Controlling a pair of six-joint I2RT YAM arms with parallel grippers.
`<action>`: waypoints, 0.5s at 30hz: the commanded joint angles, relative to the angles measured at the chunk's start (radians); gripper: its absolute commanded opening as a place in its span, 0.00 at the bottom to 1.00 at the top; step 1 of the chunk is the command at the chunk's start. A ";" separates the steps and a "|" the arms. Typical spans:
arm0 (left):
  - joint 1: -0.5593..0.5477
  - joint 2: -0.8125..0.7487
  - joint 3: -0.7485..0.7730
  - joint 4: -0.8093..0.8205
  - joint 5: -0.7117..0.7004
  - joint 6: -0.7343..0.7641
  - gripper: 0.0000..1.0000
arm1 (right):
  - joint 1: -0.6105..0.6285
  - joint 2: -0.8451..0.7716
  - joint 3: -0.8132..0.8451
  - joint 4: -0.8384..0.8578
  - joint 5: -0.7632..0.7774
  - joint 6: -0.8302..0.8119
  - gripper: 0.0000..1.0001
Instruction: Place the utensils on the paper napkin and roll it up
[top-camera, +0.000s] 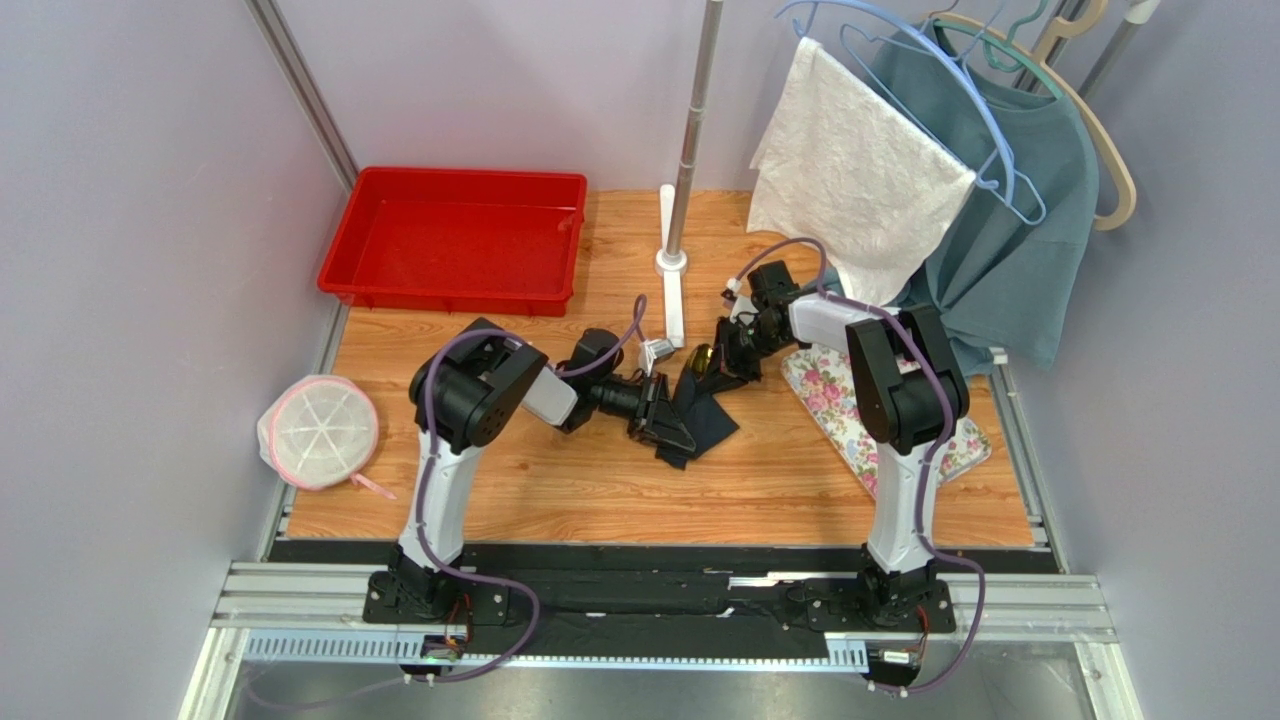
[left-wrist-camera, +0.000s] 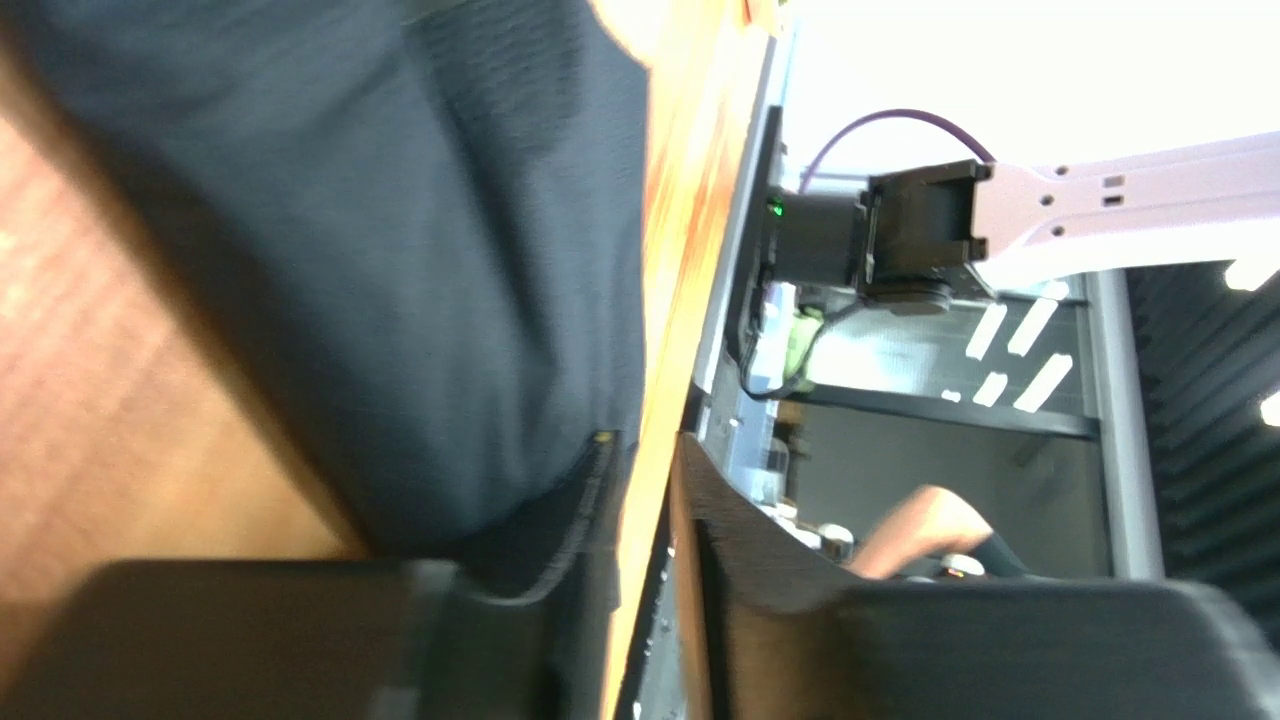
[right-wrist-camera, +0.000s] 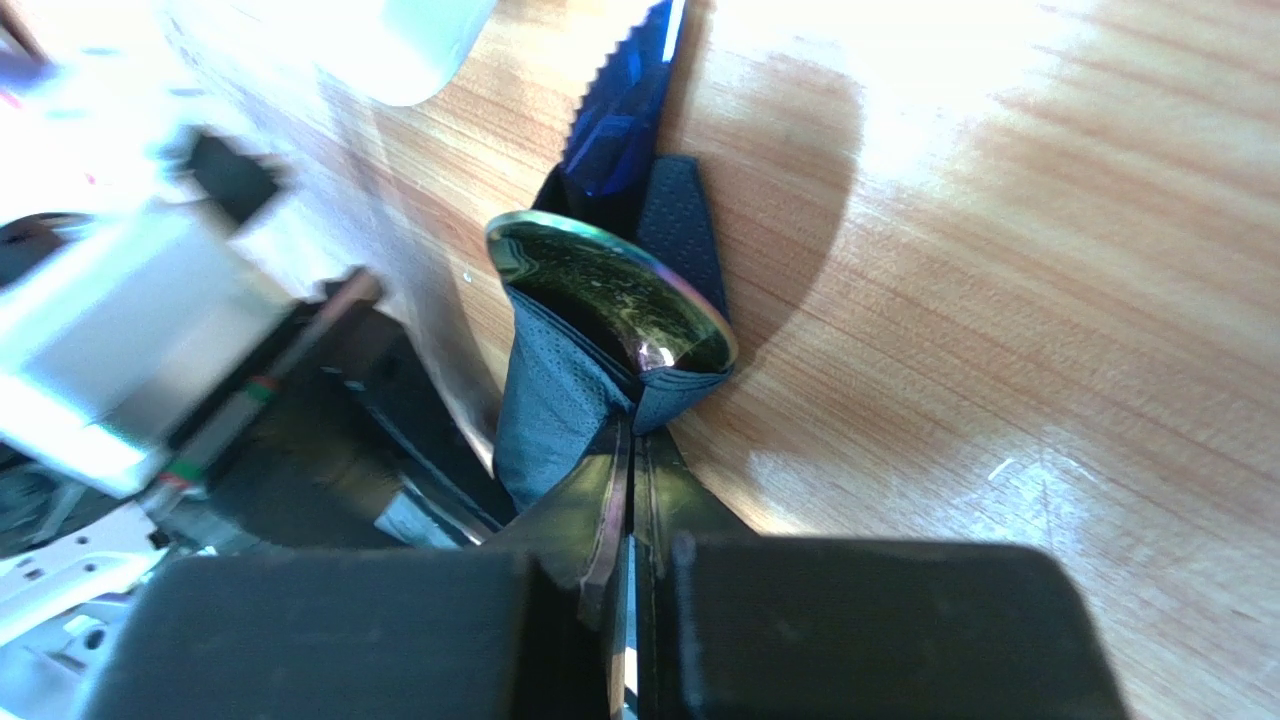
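From above, the paper napkin (top-camera: 703, 423) lies bunched mid-tabletop (top-camera: 526, 488) between both arms, with the utensils (top-camera: 700, 360) poking out of its far end.

Left wrist: the left gripper (left-wrist-camera: 649, 483) has its fingers narrowly apart at the napkin's edge.

Right wrist: the right gripper (right-wrist-camera: 631, 495) has its fingers pinched shut on napkin wrapped around the utensils, probably to anchor the roll.

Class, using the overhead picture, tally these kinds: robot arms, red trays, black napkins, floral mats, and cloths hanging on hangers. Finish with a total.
robot arms: 2
red tray: 1
black napkin: 1
floral mat: 1
hanging cloths: 2
Total: 7
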 joint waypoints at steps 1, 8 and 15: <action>0.026 -0.148 0.021 -0.143 -0.144 0.186 0.37 | 0.009 -0.049 -0.019 0.016 0.066 -0.077 0.00; 0.099 -0.406 0.035 -0.564 -0.184 0.488 0.58 | 0.004 -0.096 -0.032 0.065 0.017 -0.087 0.00; 0.184 -0.608 0.013 -0.801 -0.284 0.684 0.82 | 0.000 -0.135 -0.059 0.114 -0.046 -0.058 0.00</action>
